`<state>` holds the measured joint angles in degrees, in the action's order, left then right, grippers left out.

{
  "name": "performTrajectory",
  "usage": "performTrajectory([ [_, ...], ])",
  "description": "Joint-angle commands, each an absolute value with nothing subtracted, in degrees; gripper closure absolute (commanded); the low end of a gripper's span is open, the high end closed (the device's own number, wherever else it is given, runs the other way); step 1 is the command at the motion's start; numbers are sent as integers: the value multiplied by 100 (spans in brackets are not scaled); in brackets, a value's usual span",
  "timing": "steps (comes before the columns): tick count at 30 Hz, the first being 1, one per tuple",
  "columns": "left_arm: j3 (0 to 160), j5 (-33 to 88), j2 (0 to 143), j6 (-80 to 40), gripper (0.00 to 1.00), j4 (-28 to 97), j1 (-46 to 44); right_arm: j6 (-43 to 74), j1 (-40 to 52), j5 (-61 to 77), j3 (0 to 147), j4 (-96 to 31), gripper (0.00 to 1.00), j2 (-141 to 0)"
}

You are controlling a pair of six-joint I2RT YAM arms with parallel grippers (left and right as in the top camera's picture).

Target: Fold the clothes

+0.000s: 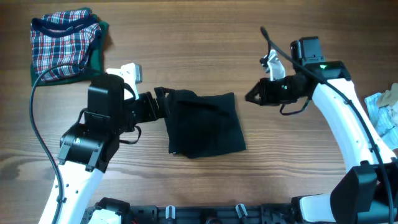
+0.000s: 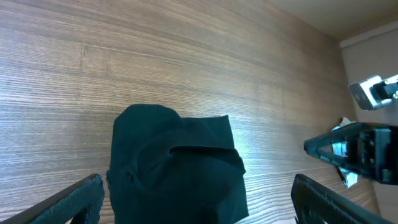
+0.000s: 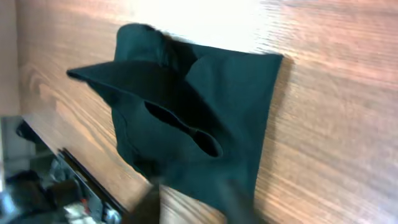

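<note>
Black shirt [image 1: 205, 123] sits folded to a compact square in the middle of the desk [image 1: 292, 171], and it needs tidying, not tugging.
Left end effector [image 1: 160, 104] is spread wide and released at the shirt's left edge, gripping nothing. Right end effector [image 1: 250, 97] hovers just off the top-right corner; it is nearly closed; opening or not, I cannot tell. One fold gapes on top, so a low, slow pinch at the edge looks best. Count: one black shirt, one plaid garment [image 1: 65, 43], one pale blue cloth [image 1: 380, 111], two arms.

Black shirt [image 2: 177, 168] bunched on wood table [image 2: 186, 56], btwn wide-spread L claw [image 2: 196, 186] fingers; R claw [image 2: 311, 146] apart, frame edge.
</note>
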<state>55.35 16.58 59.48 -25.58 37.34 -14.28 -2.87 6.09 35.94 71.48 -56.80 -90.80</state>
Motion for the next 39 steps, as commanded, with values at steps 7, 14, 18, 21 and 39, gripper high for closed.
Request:
performTrajectory([
  [7, 5542, 1594, 5970, -2414, 3, 3712, -1398, -1505, 1785, 3667, 6866, -4294, 56, -10573],
  [14, 5542, 1533, 5970, -2416, 3, 3710, -1398, -1450, 2193, 3903, 6866, -3857, 80, -11030],
  [18, 5542, 1531, 5970, -2416, 2, 3712, -1398, -882, 2045, 3905, 6941, -3907, 96, -10930],
  [21, 5542, 1531, 5970, -2416, 2, 3712, -1398, -611, 1861, 3907, 7159, -4392, 96, -10580],
  [39, 5542, 1404, 5970, -2274, 2, 4018, -1398, 545, 1354, 3162, 7140, -5472, 59, -9623],
])
